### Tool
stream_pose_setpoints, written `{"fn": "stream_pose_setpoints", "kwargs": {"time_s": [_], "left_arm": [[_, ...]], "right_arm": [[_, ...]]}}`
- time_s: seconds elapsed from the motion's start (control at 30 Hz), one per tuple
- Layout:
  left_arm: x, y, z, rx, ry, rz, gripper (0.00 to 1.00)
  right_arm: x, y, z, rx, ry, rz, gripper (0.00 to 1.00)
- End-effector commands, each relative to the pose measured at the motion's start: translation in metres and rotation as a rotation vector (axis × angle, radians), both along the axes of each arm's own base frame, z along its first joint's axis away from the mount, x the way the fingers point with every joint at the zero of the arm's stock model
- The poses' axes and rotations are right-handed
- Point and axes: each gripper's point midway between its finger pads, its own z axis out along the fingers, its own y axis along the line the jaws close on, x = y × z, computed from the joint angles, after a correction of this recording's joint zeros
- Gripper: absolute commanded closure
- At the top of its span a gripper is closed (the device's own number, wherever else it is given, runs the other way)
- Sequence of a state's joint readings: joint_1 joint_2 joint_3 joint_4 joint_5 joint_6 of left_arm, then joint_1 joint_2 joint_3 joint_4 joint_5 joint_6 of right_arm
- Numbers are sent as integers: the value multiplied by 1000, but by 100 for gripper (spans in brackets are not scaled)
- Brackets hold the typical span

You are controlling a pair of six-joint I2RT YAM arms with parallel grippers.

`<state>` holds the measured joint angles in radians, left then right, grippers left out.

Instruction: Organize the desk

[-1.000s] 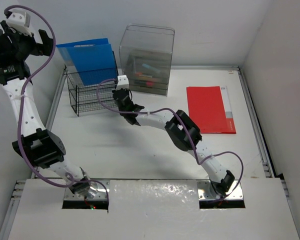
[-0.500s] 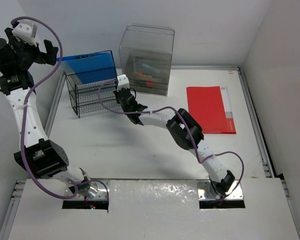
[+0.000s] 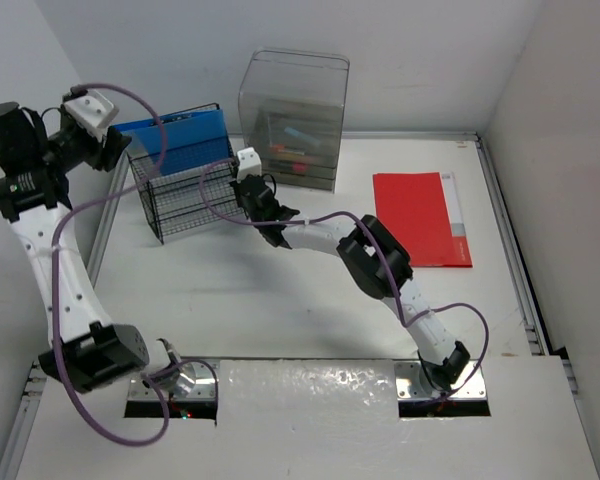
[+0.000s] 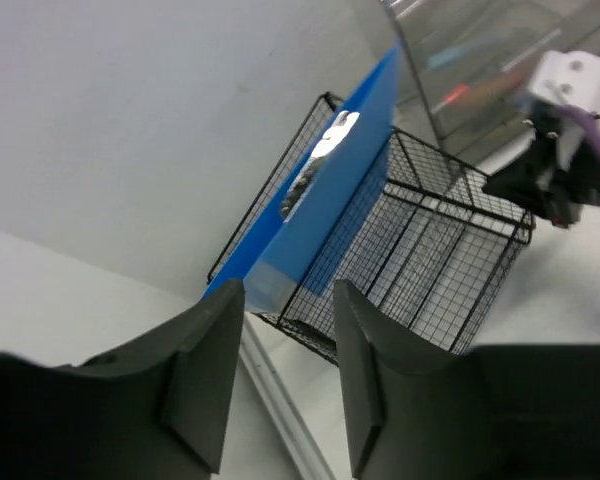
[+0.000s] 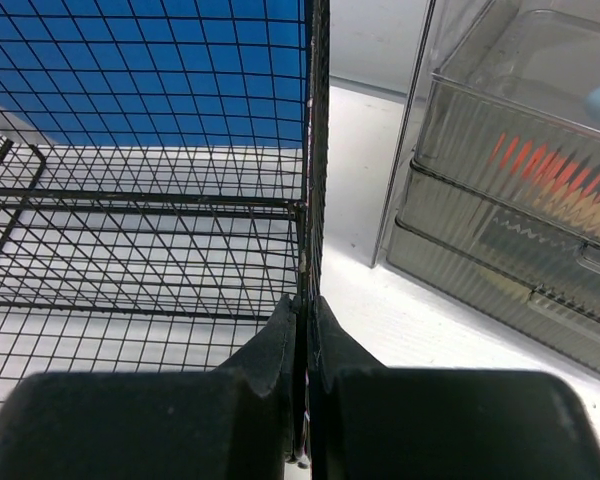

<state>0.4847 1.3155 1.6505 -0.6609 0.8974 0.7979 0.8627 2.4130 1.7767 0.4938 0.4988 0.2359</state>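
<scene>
The white desk (image 3: 280, 300) carries a black wire rack (image 3: 185, 200) at its back left. A blue folder (image 3: 180, 140) stands in the rack. My right gripper (image 3: 244, 190) is shut on the rack's right edge; in the right wrist view the right gripper (image 5: 305, 300) pinches a vertical wire of the wire rack (image 5: 140, 220). My left gripper (image 3: 117, 150) hangs in the air by the folder's upper left corner. In the left wrist view the left gripper (image 4: 287, 295) shows a gap with nothing in it, by the blue folder's left end.
A clear plastic drawer box (image 3: 292, 120) with coloured items stands just right of the rack, close to my right gripper. A red folder (image 3: 420, 218) lies flat on the right. Grey rails (image 3: 508, 250) edge the desk, and walls close it in at the back and both sides.
My left arm swung down and right toward the blue folder, and its jaws narrowed. The folder now sits lower in the rack. My right gripper kept its hold on the rack.
</scene>
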Motion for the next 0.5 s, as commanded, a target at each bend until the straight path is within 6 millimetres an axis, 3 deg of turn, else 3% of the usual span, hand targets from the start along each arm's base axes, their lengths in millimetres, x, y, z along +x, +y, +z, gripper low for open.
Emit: {"fn": "stream_pose_setpoints", "kwargs": {"time_s": [0.0, 0.13, 0.17, 0.27, 0.3, 0.47], "left_arm": [[-32, -34, -12, 100, 4, -137, 65], [-20, -46, -91, 114, 203, -153, 71], [-17, -54, -101, 125, 225, -178, 71], [-2, -48, -111, 103, 245, -136, 71], [10, -43, -104, 106, 204, -110, 71], [65, -17, -104, 70, 208, 19, 71]], "right_arm": [[-1, 4, 80, 137, -101, 31, 100], [-4, -4, 77, 145, -99, 12, 100], [-5, -3, 76, 144, -96, 15, 100], [-6, -2, 75, 141, -89, 33, 100], [-8, 0, 76, 143, -88, 40, 100], [-13, -2, 75, 143, -83, 63, 100]]}}
